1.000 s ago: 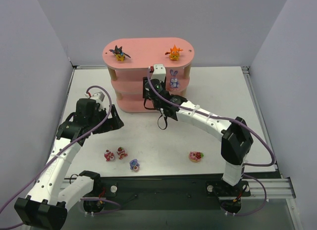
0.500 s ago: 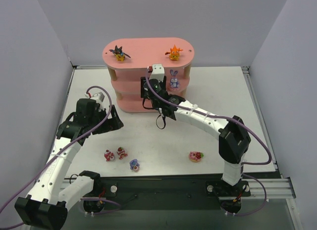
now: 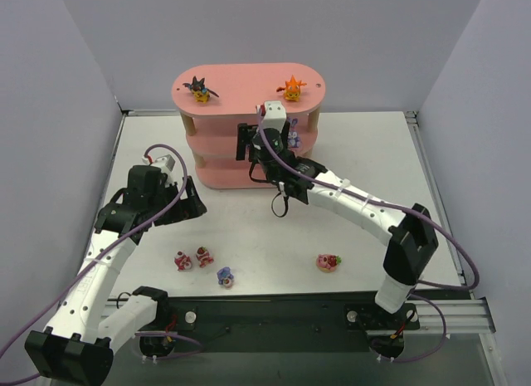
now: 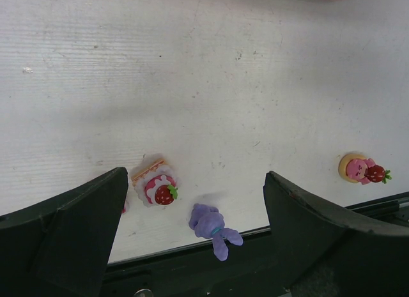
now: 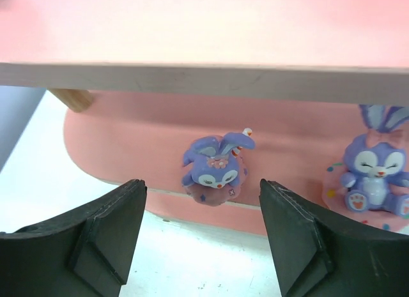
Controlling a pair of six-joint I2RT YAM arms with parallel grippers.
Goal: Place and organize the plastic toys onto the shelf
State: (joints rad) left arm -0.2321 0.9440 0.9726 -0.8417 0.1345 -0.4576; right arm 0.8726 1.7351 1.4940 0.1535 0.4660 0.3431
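Note:
The pink shelf (image 3: 217,80) stands at the back. A black bat toy (image 3: 199,89) and an orange toy (image 3: 291,88) sit on its top board. My right gripper (image 3: 249,145) is open at the shelf's front. In the right wrist view, a purple bunny (image 5: 215,169) lies at the middle board's front edge, just beyond my open gripper (image 5: 201,236), and a second bunny (image 5: 377,172) stands to its right. My left gripper (image 3: 195,205) is open and empty above the table. A third bunny (image 4: 211,223) and red-and-white toys (image 4: 156,187) (image 4: 361,169) lie below it.
On the table near the front edge lie two red-and-white toys (image 3: 182,261) (image 3: 204,256), the purple bunny (image 3: 225,276) and another red-and-white toy (image 3: 328,262). The black base rail (image 3: 282,311) runs along the front. Grey walls stand at both sides.
My right wrist has shifted slightly up and right along the shelf front, and that arm's elbow has swung right. The left arm and the toys on the table have not moved.

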